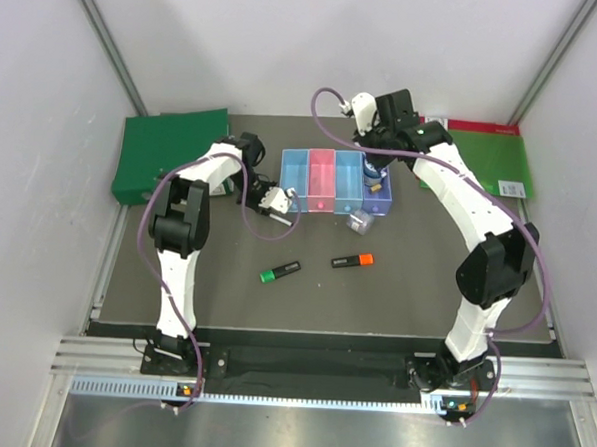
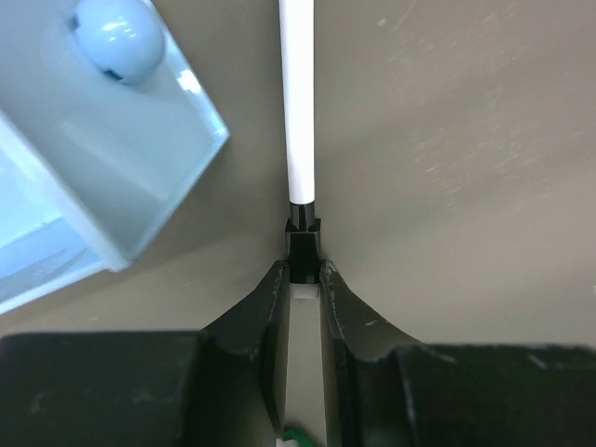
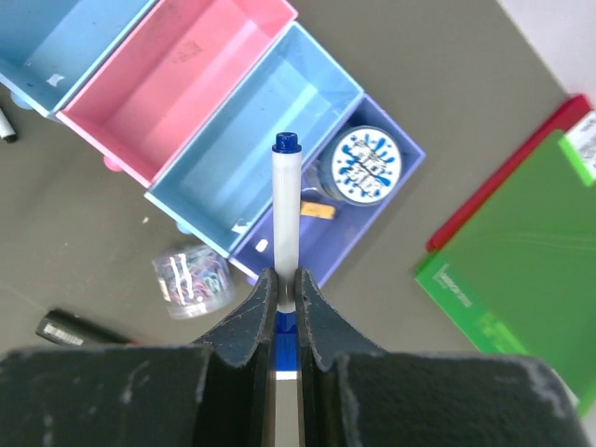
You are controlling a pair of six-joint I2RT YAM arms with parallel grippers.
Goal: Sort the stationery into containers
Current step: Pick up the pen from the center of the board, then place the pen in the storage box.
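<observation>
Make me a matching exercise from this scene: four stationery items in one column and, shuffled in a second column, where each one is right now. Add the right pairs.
Items
1. round tin
2. clear clip box
3. blue-white pen
4. black-white marker

Places
A. gripped in the left jaws
B. lying on the bare table
C. inside the purple-blue tray
D. gripped in the right jaws

Pairs: 1-C, 2-B, 3-D, 4-A
</observation>
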